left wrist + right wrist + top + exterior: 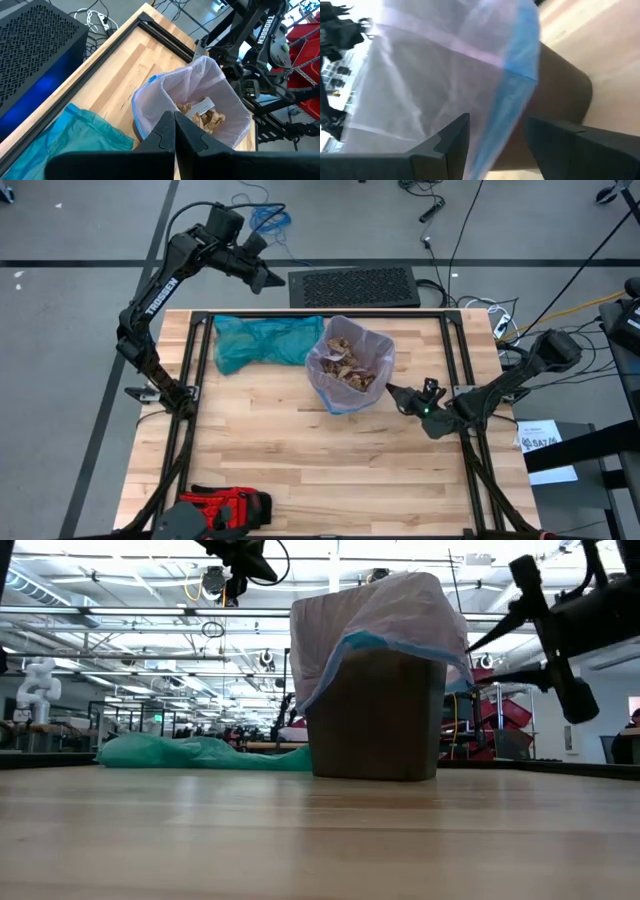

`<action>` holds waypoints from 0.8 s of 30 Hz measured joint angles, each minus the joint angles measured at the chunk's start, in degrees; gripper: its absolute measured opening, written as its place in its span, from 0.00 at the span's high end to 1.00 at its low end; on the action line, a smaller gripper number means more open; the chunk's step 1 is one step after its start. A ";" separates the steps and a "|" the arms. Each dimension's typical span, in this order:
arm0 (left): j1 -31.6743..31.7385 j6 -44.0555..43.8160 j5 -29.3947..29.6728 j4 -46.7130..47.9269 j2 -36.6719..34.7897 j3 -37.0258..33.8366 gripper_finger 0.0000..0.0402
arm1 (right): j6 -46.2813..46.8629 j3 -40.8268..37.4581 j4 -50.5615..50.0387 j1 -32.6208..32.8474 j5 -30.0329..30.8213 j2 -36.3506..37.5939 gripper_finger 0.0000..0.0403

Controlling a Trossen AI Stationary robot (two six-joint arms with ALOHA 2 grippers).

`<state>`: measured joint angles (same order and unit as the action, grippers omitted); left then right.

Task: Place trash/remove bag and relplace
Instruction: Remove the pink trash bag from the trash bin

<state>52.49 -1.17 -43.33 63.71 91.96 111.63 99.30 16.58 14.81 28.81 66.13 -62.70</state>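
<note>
The pale pink-lavender bag (336, 376) lines a brown bin (375, 720) at the table's middle, its blue-hemmed top folded down over the rim. Crumpled brown paper trash (352, 365) lies inside. A teal-green bag (262, 340) lies flat on the table to the bin's left. My right gripper (392, 392) is open, low at the bin's right side, with the bag's blue hem (517, 55) running between its fingers. My left gripper (272, 280) is shut and empty, raised beyond the table's far edge. My right gripper stands open at the bag's folded-down edge (490, 145) on the bin's right side, coming in nearly level from the table's right. Whether either finger touches the plastic, I cannot tell.
A black perforated box (355, 287) sits beyond the far edge. A red and black tool (225, 508) lies at the near left corner. Black frame rails (195, 380) run along the table's left and right sides. Bare wood lies open in front of the bin.
</note>
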 joint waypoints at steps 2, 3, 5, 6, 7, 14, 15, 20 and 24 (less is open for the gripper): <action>0.00 0.00 0.00 0.01 0.00 0.00 1.00 | 2.04 0.00 0.87 0.07 -0.46 -1.70 0.57; 0.00 0.00 0.00 0.01 0.00 0.00 1.00 | 2.46 0.00 1.90 0.31 -0.49 -2.55 0.57; 0.00 0.02 0.00 0.06 0.00 0.00 1.00 | 3.33 0.00 2.90 0.58 -0.49 -4.36 0.57; 0.00 0.04 0.00 0.06 0.00 0.00 1.00 | 4.29 0.00 3.01 0.47 -0.47 -5.37 0.57; 0.00 0.19 0.00 0.07 0.00 0.00 1.00 | 5.44 0.00 3.04 0.17 -0.34 -6.29 0.57; 0.00 0.55 0.02 0.03 0.00 0.00 1.00 | 2.44 0.00 11.68 -2.62 1.03 -11.00 0.66; 0.00 0.55 0.02 0.03 0.00 0.00 1.00 | -0.08 0.00 14.73 -2.74 1.92 -11.32 0.72; 0.00 0.55 0.02 0.03 -0.01 0.00 1.00 | -23.43 0.02 35.66 -3.03 4.47 -11.21 0.97; 0.00 0.55 0.02 0.03 0.00 0.01 1.00 | -44.45 2.56 52.86 -2.80 4.34 -11.12 1.00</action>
<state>52.49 -0.62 -43.31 63.75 91.96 111.65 54.85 19.14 67.68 26.01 70.48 -73.82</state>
